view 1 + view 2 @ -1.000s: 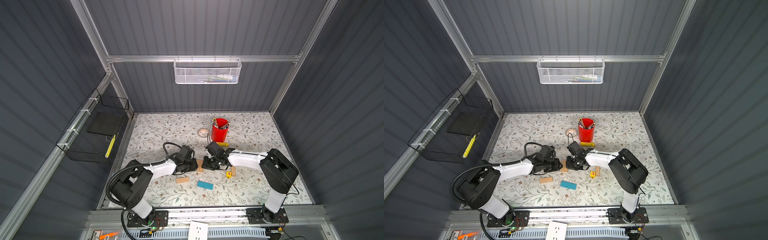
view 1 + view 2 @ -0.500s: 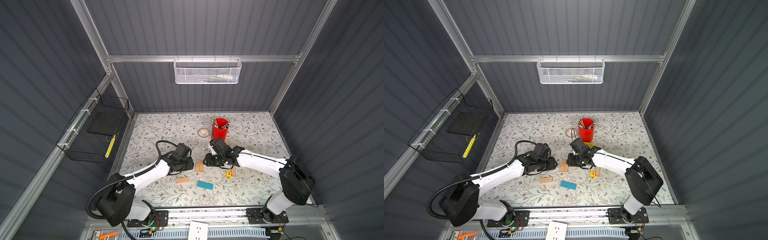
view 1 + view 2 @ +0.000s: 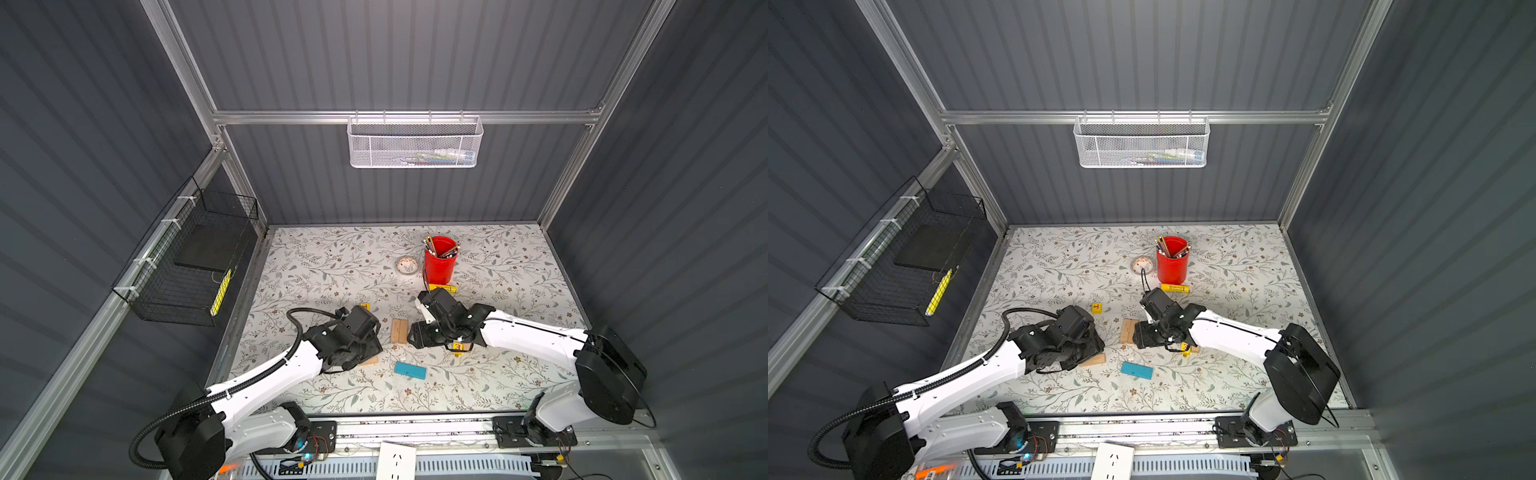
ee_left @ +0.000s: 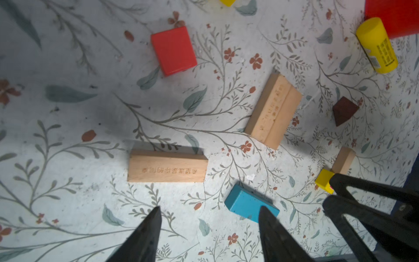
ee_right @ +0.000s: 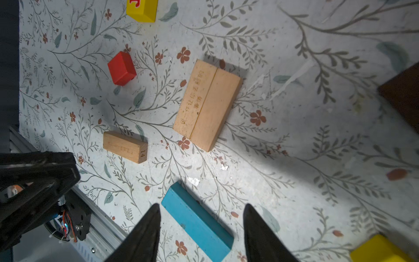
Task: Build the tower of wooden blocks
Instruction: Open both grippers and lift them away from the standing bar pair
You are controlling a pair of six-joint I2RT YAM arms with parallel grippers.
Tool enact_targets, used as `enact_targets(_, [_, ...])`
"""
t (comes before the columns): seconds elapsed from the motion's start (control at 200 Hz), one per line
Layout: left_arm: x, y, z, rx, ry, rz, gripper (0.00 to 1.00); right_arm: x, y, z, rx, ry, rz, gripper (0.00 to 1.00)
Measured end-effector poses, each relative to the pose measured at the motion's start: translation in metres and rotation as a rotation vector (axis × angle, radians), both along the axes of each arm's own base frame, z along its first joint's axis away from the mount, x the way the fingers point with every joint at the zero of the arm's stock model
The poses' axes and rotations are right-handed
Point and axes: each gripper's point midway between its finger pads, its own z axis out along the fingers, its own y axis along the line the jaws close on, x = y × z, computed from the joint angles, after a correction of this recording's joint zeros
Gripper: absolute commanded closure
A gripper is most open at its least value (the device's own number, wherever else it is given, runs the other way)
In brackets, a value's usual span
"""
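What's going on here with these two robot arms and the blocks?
The left gripper and right gripper hover open, holding nothing, on either side of two tan bars lying side by side. The teal bar, red cube and third tan bar lie loose nearby; nothing is stacked yet.

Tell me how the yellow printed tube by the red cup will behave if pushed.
The yellow tube lies on its side on the flat mat, so a sideways nudge would probably roll it. Its smooth round wall may slip in a pinch. It looks rigid; its weight cannot be told.
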Motion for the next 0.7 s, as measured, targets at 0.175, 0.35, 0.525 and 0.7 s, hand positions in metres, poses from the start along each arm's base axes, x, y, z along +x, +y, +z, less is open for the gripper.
enact_targets(0.175, [-0.009,0.002,-0.018,-0.023,0.072,0.132,0.23,0.002,0.0,0.0,-0.001,-0.019,0.009,0.31])
enact_targets(0.35, [-0.008,0.0,-0.035,-0.008,0.128,0.219,0.26,0.007,0.0,0.001,0.007,-0.032,0.007,0.27])
enact_targets(0.525, [-0.008,0.002,-0.048,0.02,0.16,0.285,0.26,0.012,-0.008,0.001,0.012,-0.04,-0.012,0.24])
enact_targets(0.7, [-0.002,0.005,-0.05,0.031,0.137,0.334,0.28,0.017,-0.019,0.0,0.02,-0.032,-0.037,0.22])
